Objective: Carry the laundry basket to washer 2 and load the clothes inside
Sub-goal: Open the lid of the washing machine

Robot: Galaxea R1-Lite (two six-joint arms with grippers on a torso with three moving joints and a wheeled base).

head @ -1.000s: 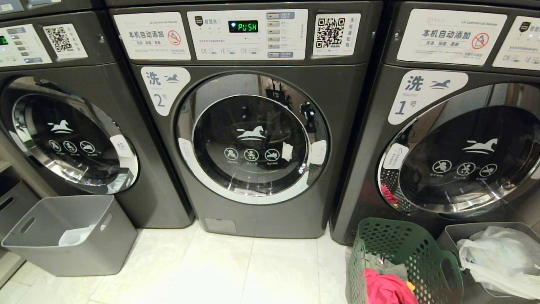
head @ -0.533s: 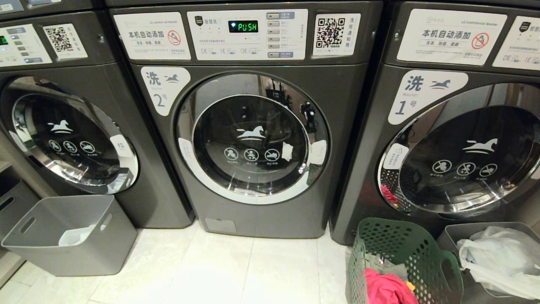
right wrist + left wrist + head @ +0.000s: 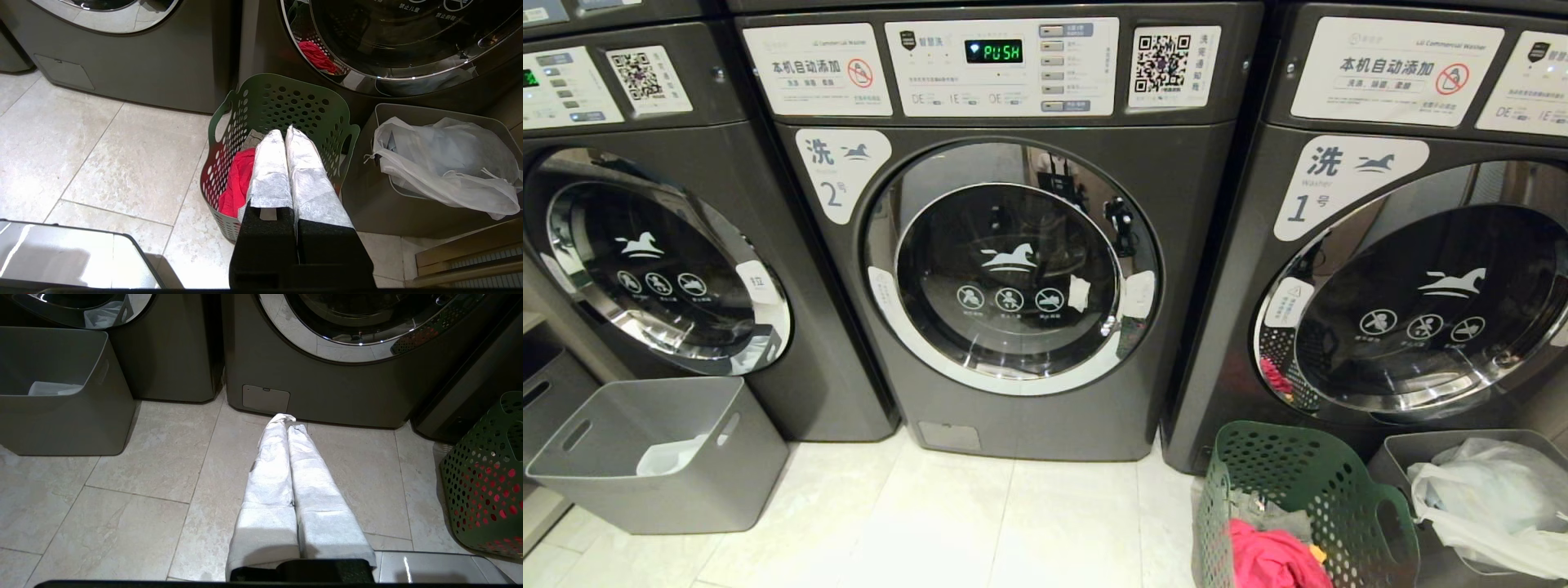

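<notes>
- Head view: the dark grey front-load washer 2 (image 3: 1013, 261), with a chrome-ringed round glass door and a white label reading "2", stands upright in the middle, door closed and facing the camera.
- Head view: to its right stands the alike dark grey washer labelled "1" (image 3: 1380, 269); in front of that machine's lower left corner, on the pale tiled floor (image 3: 980, 531), sits the dark green perforated plastic laundry basket (image 3: 1298, 482), upright, mouth upward. Its long axis, handle to handle, runs roughly parallel to washer 1's front.
- Head view: inside the basket lie the clothes (image 3: 1270, 555), a bright pink-red garment on top with grey fabric behind it and a bit of yellow-orange at the edge.
- Head view: a plain grey plastic bin (image 3: 662, 482) stands left of washer 2. Neither arm shows.
- Left wrist view: the left end effector (image 3: 284, 418), fingers wrapped in white and pressed together, holds nothing and points at the foot of washer 2.
- Right wrist view: the right end effector (image 3: 284, 132), fingers together and empty, hangs above the basket's open mouth; a grey bin holding white plastic bags (image 3: 441, 171) stands just beside the basket.
</notes>
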